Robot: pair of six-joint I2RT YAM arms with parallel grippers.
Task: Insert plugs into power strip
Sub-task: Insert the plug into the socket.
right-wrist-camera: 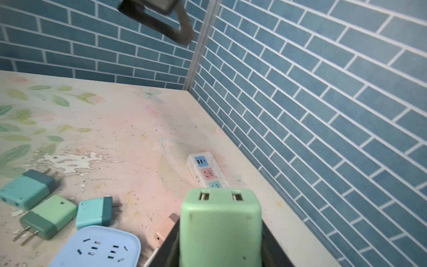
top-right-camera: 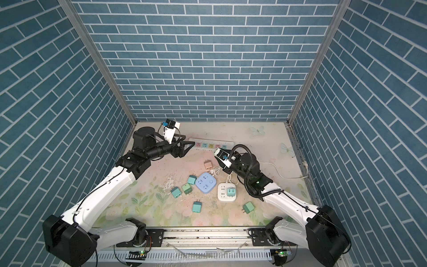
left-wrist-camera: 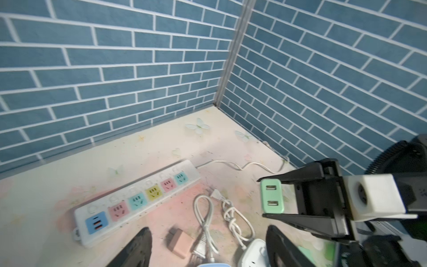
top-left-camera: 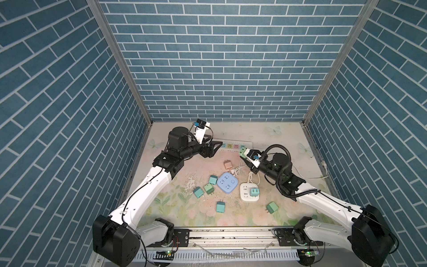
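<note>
Jaws on my right gripper (left-wrist-camera: 262, 197) are pinching a light green plug (right-wrist-camera: 220, 226) by its two sides. The end with two little slots (right-wrist-camera: 204, 196) points away from me, and I cannot see its prongs. I hold it up in the air, close to the end of the long power strip (top-left-camera: 233, 146) where the cord (left-wrist-camera: 231, 164) comes out, but not touching it. The strip lies flat on the table (top-left-camera: 254, 131) by the back wall (top-left-camera: 219, 69), with its pink, teal and yellow sockets (left-wrist-camera: 152, 191) facing up.

My left gripper (left-wrist-camera: 208, 228) hangs by the other end of the strip, jaws spread wide, holding nothing.

A tan plug (top-left-camera: 228, 164) lies on the table between my two grippers. Three more plugs (top-left-camera: 209, 188) sit close together beside a blue socket block (top-left-camera: 227, 182). A teal plug (top-left-camera: 220, 207) lies alone nearer the front, and a green plug (top-left-camera: 272, 207) lies over on my right. A blue-green plug (top-left-camera: 254, 191) is stuck in a white socket block (top-left-camera: 246, 196).
</note>
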